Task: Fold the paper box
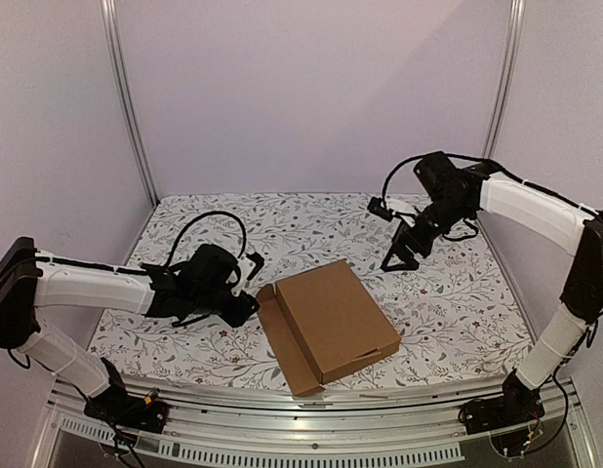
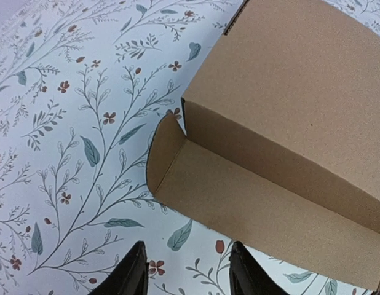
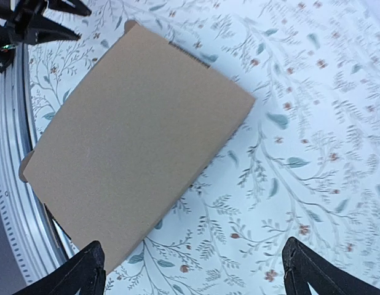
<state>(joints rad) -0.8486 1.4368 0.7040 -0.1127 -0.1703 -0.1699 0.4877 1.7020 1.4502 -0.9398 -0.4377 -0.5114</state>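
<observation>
The paper box (image 1: 333,314) is a shallow brown cardboard mailer lying closed in the middle of the table, with one long flap (image 1: 285,346) spread flat on its left side. In the left wrist view the box (image 2: 294,86) fills the upper right, and the flap (image 2: 257,209) with a rounded tab (image 2: 162,147) lies before it. My left gripper (image 1: 249,297) (image 2: 187,273) hovers just left of the flap, open and holding nothing. Behind and to the right of the box, my right gripper (image 1: 394,261) (image 3: 196,273) hangs raised and wide open, looking down on the box (image 3: 134,141).
A floral cloth (image 1: 448,302) covers the table. An aluminium rail (image 1: 311,409) (image 3: 11,184) runs along the near edge, close to the box's front corner. Pale walls and upright posts (image 1: 126,107) enclose the back and sides.
</observation>
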